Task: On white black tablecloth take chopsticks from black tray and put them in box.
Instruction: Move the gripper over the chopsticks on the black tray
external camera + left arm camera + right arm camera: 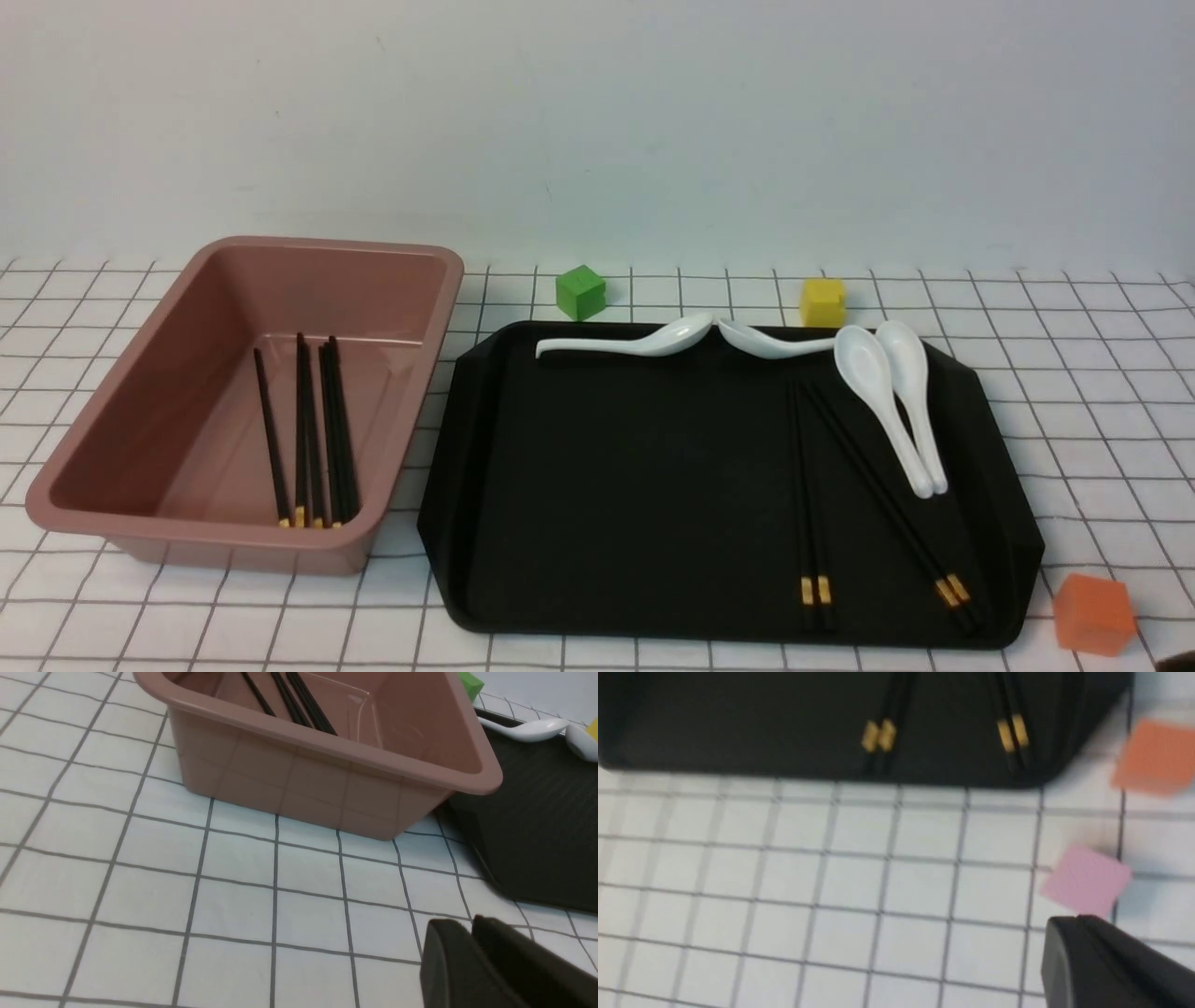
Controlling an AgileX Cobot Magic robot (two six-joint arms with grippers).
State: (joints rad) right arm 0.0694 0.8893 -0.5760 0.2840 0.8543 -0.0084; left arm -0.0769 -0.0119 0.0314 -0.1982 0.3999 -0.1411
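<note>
Chopsticks (810,495) at near rim of black tray (644,485), box (103,411) just left — apart

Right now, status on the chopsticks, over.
Left gripper and right gripper shut, empty. Two pairs of chopsticks on tray, more in box. Spoons close beside the right pair.

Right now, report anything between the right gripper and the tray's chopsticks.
A pink cube sits on the tablecloth between the right gripper and the tray; nothing lies on the chopsticks.
</note>
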